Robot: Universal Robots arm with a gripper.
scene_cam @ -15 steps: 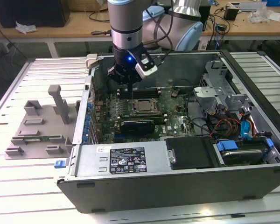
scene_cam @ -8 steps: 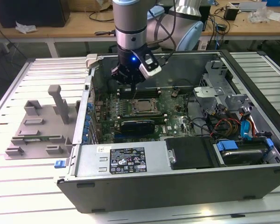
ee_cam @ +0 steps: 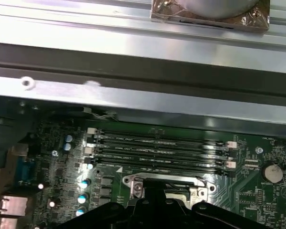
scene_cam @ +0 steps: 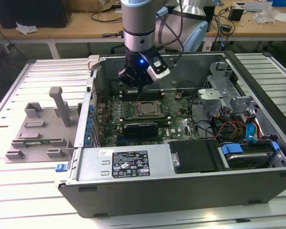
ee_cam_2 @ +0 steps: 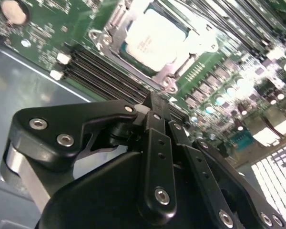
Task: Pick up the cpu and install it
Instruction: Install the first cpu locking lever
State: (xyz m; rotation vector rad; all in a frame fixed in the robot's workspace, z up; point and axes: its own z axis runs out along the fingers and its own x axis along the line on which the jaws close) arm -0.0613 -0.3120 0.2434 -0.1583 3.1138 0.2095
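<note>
The cpu (scene_cam: 144, 109) lies flat in the metal-framed socket on the green motherboard (scene_cam: 178, 112) inside the open computer case (scene_cam: 181, 191). Its silver-grey top shows brightly in the second wrist view (ee_cam_2: 155, 40). My gripper (scene_cam: 139, 88) hangs a short way above the board, just behind the socket and apart from the chip. In the second wrist view the black fingers (ee_cam_2: 155, 119) meet at their tips with nothing between them, so the gripper (ee_cam_2: 154, 101) is shut and empty. In the first wrist view the gripper (ee_cam: 159, 200) covers most of the socket frame (ee_cam: 136, 183).
A grey plastic fixture tray (scene_cam: 38, 129) lies on the slatted table at the exterior view's left. Memory slots (ee_cam: 157, 148) run behind the socket, and a black card (scene_cam: 140, 128) sits in front of it. Drive bays and cables (scene_cam: 233, 129) fill the case's right side.
</note>
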